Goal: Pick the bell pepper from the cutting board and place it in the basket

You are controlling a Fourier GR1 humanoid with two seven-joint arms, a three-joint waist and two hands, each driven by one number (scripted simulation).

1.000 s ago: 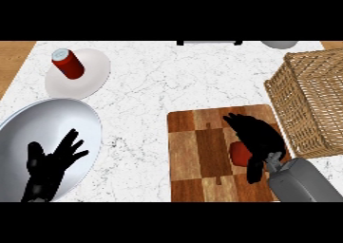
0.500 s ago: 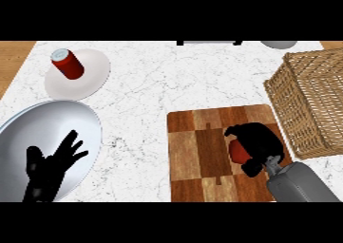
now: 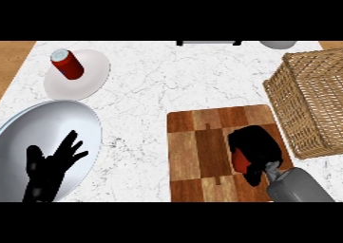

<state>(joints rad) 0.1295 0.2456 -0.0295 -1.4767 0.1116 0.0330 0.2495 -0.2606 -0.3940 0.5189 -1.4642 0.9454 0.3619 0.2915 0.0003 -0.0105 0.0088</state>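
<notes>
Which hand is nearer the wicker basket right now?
Right. The right hand is curled round the bell pepper on the cutting board, just beside the basket; the left hand rests open over the silver bowl, far left.

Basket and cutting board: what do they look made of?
The basket looks like woven wicker: tan, matte, with a tight crosshatch weave on its walls. The cutting board looks like wood: blocks of light and dark brown with visible grain, probably a smooth finish.

White marble counter [image 3: 174,85] with grey veining, wooden surface [image 3: 9,66] at both far edges
</notes>
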